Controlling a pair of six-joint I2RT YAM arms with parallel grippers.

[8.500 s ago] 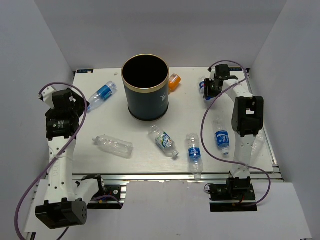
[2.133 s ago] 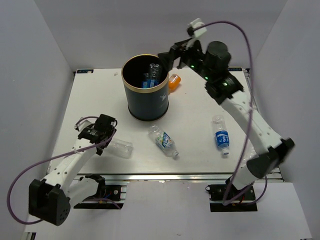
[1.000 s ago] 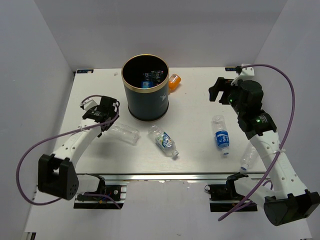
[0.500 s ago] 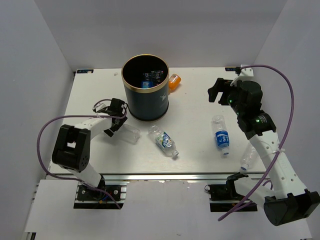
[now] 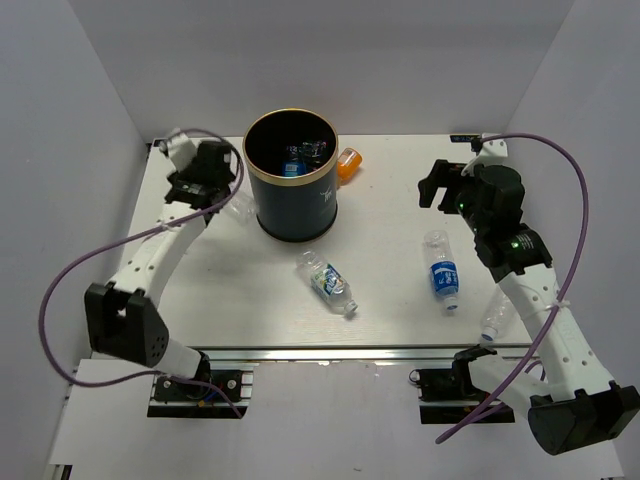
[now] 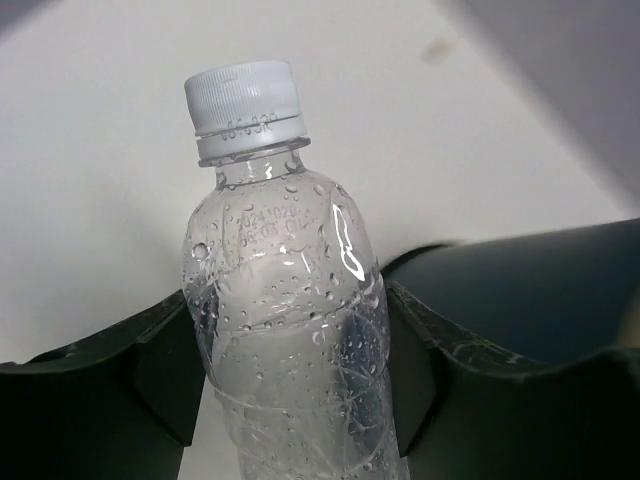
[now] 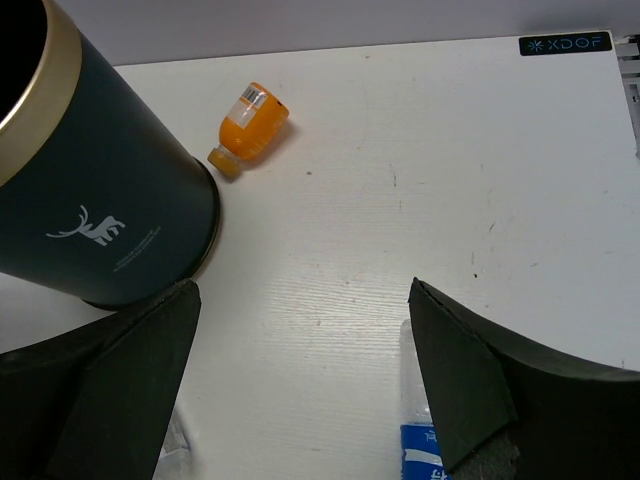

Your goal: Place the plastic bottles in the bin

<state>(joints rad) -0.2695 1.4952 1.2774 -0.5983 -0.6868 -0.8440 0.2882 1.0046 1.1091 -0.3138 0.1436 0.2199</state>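
**Bottle clamped in the left tool, right beside the bin**

The left tool (image 6: 290,375) has its fingers tight on a clear white-capped bottle (image 6: 285,300), just left of the navy bin (image 5: 296,208). The right tool (image 7: 305,385) gapes wide, empty, over the counter (image 5: 390,230). Blue-labelled bottles (image 5: 294,160) sit inside the bin. The orange bottle (image 5: 348,162) lies just beside it, and two labelled bottles (image 5: 328,281) lie apart on the counter.

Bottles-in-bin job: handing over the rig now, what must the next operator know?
Left gripper: shut on a white-capped clear bottle, just left of the bin.
Right gripper: open, empty, right of the bin.
Done: binned bottles show inside it.
Left: drop the held one; then the orange bottle by the bin's far side, centre blue-labelled bottle, right blue-labelled bottle, half-hidden bottle at the right edge.
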